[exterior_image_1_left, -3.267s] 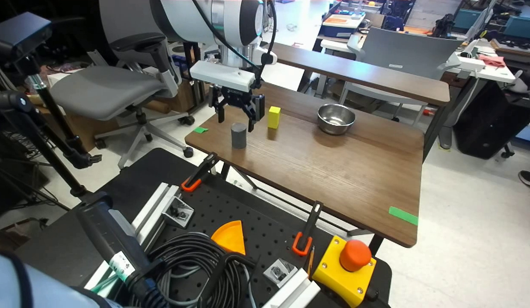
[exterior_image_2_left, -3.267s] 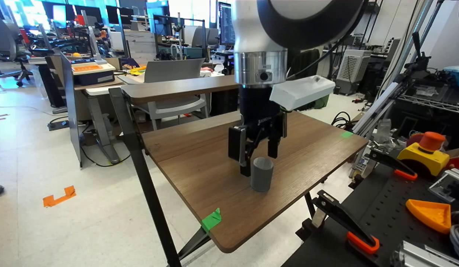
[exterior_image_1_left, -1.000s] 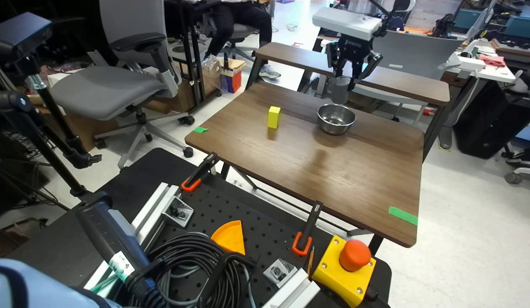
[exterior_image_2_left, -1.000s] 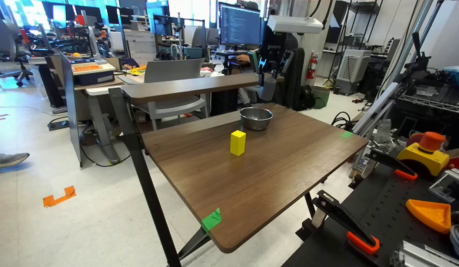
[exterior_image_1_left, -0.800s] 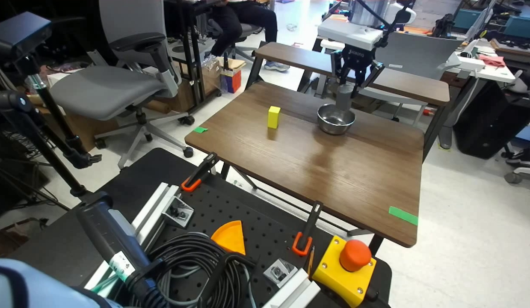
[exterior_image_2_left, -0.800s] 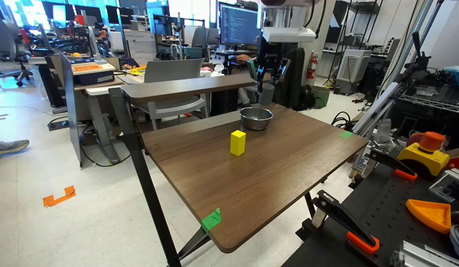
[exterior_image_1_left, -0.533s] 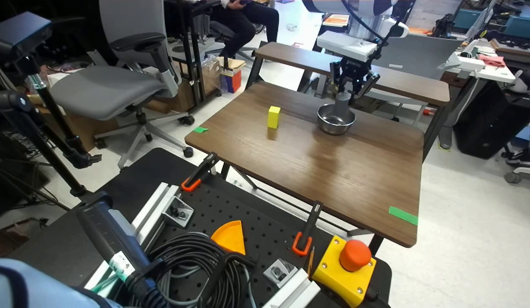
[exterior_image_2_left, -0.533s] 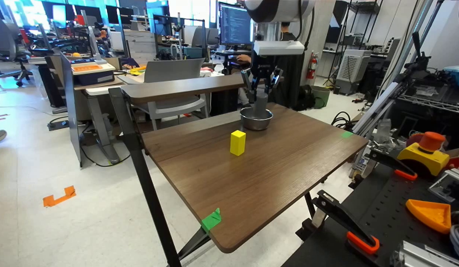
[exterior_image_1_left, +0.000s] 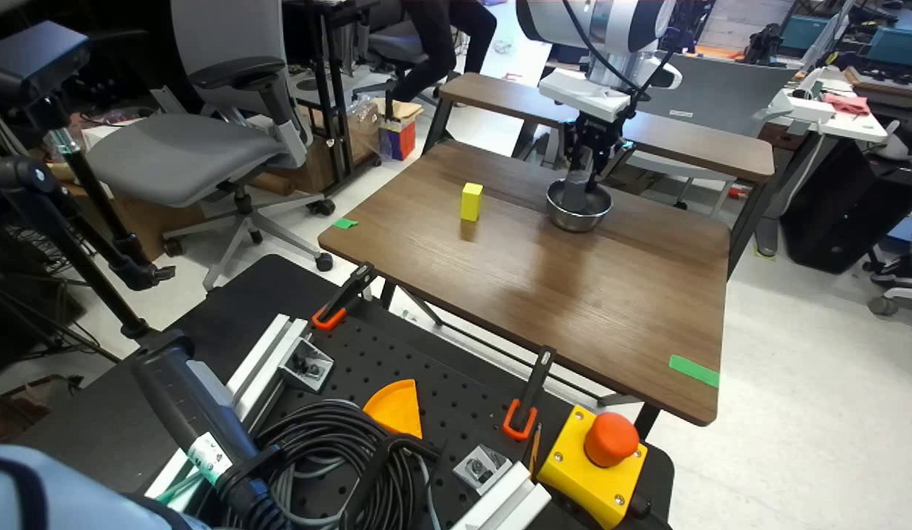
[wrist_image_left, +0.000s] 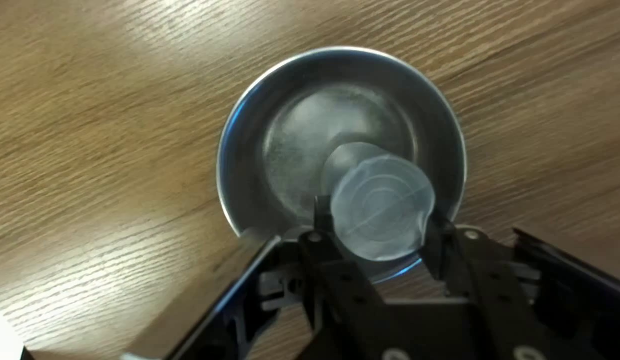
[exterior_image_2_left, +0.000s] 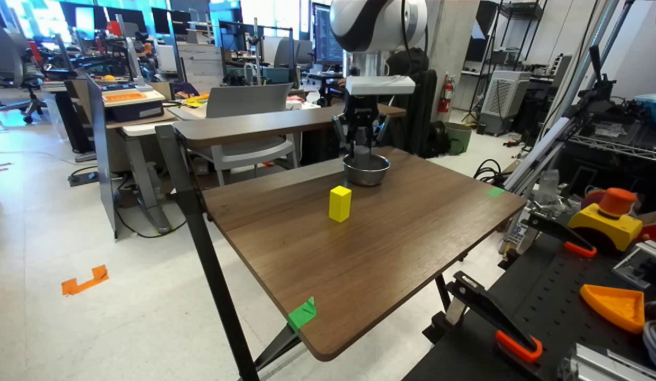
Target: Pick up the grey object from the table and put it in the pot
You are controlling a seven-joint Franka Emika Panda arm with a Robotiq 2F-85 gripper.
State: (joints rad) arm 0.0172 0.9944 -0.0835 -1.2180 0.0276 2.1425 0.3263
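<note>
The grey object (wrist_image_left: 384,207), a cylinder, is gripped upright between the black fingers of my gripper (wrist_image_left: 379,220) in the wrist view. Its lower end reaches below the rim of the silver pot (exterior_image_1_left: 579,224), inside the bowl. Both exterior views have the grey object (exterior_image_2_left: 362,156) within the pot (exterior_image_2_left: 367,178), its bottom hidden by the wall. From above, the cylinder sits off the pot's middle, towards the gripper side. Whether it touches the pot's floor I cannot tell. My gripper (exterior_image_2_left: 361,148) is shut on its upper part, pointing down from over the bowl.
A yellow block (exterior_image_1_left: 471,202) stands on the wooden table (exterior_image_1_left: 595,294), beside the pot. Behind the pot runs a raised wooden shelf (exterior_image_1_left: 514,101). Orange-tipped clamps (exterior_image_1_left: 525,394) line the near bench by the table edge. A person's legs (exterior_image_1_left: 433,51) show in the background.
Earlier the gripper stood open by the grey object on the table. Then it held the object above the pot. Since then it has come down, lowering the object into the bowl.
</note>
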